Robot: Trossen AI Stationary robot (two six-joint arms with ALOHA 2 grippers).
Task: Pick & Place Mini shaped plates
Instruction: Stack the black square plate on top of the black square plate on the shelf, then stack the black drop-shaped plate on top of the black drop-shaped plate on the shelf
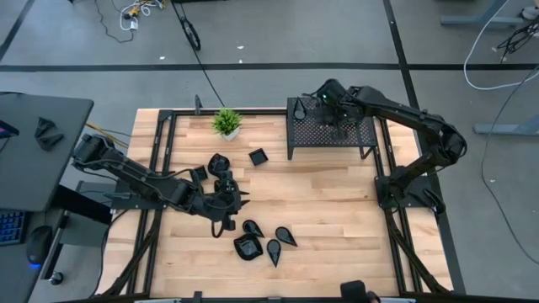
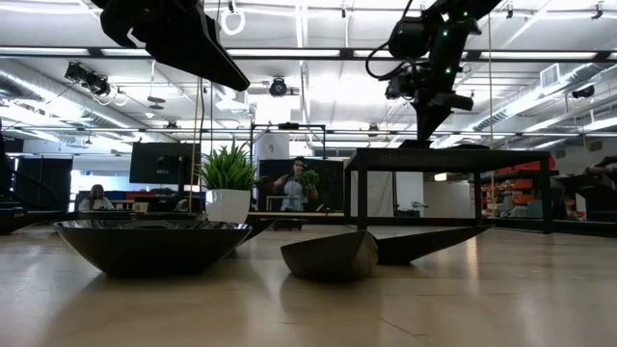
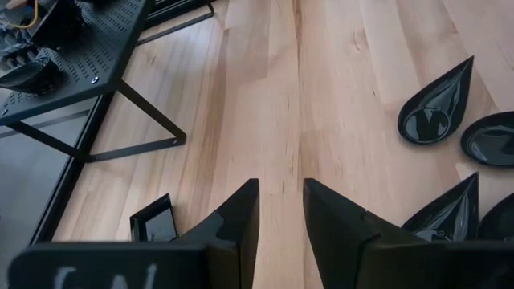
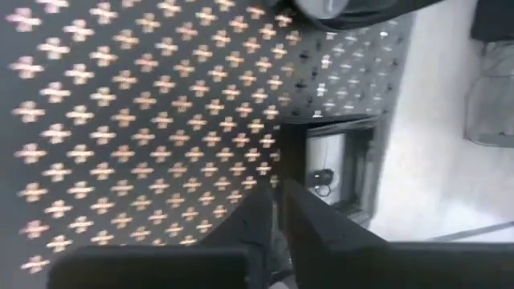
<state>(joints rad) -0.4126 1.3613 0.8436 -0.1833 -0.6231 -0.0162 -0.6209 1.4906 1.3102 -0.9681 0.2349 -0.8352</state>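
Several glossy black mini plates lie flat on the wooden table: a cluster near the front middle [image 1: 261, 240], a square one [image 1: 258, 156] and others [image 1: 217, 162] behind it. In the left wrist view a teardrop plate [image 3: 438, 108] and a square plate [image 3: 152, 221] show. My left gripper [image 1: 234, 199] [image 3: 281, 201] hovers over bare wood between these groups, its fingers a narrow gap apart with nothing between them. My right gripper [image 1: 324, 105] [image 4: 277, 205] is over the black perforated rack [image 1: 330, 126], nearly shut, holding a small square black plate. A dark dish [image 4: 337, 8] rests on the rack top.
A small green potted plant [image 1: 226, 122] stands at the far edge, left of the rack. The rack's legs [image 3: 148, 120] stand on the table's far right part. Bare wood lies to the right of the plate cluster. People show in the room beyond the table [image 2: 294, 183].
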